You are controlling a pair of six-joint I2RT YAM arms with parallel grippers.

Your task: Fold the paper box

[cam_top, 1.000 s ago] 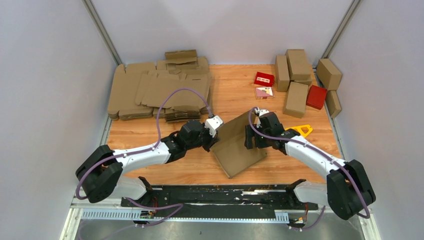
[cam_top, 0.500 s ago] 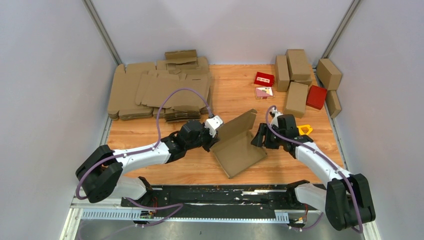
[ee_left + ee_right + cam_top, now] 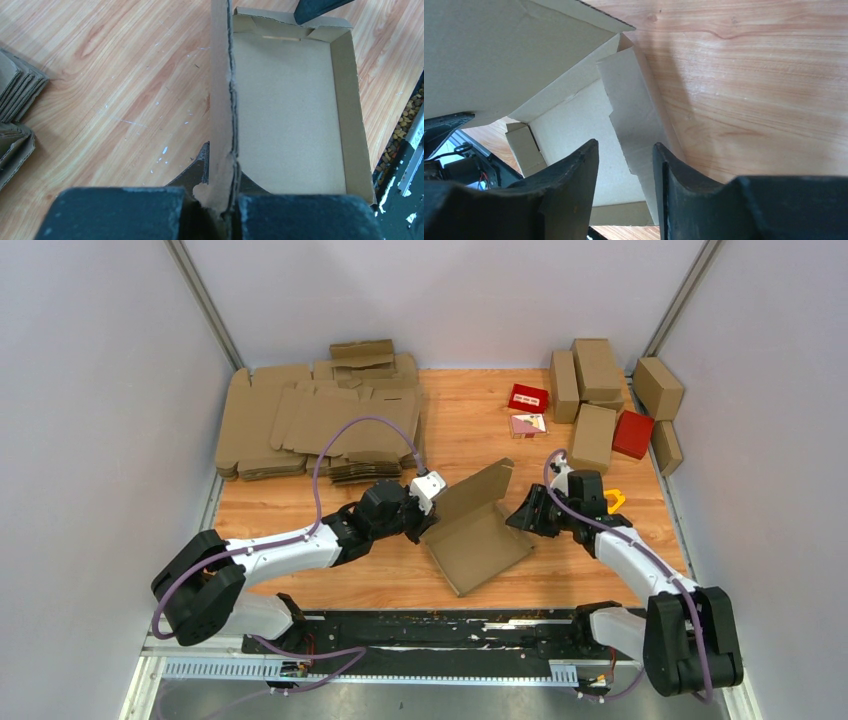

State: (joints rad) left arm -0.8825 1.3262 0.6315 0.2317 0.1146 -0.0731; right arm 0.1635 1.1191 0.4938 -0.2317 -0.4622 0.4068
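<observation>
The paper box (image 3: 480, 545) lies at the table's middle as a shallow brown tray, its lid (image 3: 470, 492) raised at a slant. My left gripper (image 3: 430, 514) is shut on the left edge of the box's lid; in the left wrist view (image 3: 223, 207) the cardboard edge (image 3: 222, 100) runs up between its pads beside the tray floor (image 3: 290, 110). My right gripper (image 3: 522, 516) is open and empty, just off the box's right side. In the right wrist view (image 3: 624, 152) its fingertips frame a side flap (image 3: 631, 110) under the lid (image 3: 499, 50), touching nothing.
A pile of flat brown blanks (image 3: 300, 420) fills the back left. Finished brown boxes (image 3: 592, 390) and red boxes (image 3: 632, 433) stand at the back right, with small red packs (image 3: 528, 398) nearby. A yellow object (image 3: 612, 500) lies under my right arm.
My right gripper has turned and partly closed. The lid, raised at a slant before, has stayed up. My left gripper has kept its hold.
</observation>
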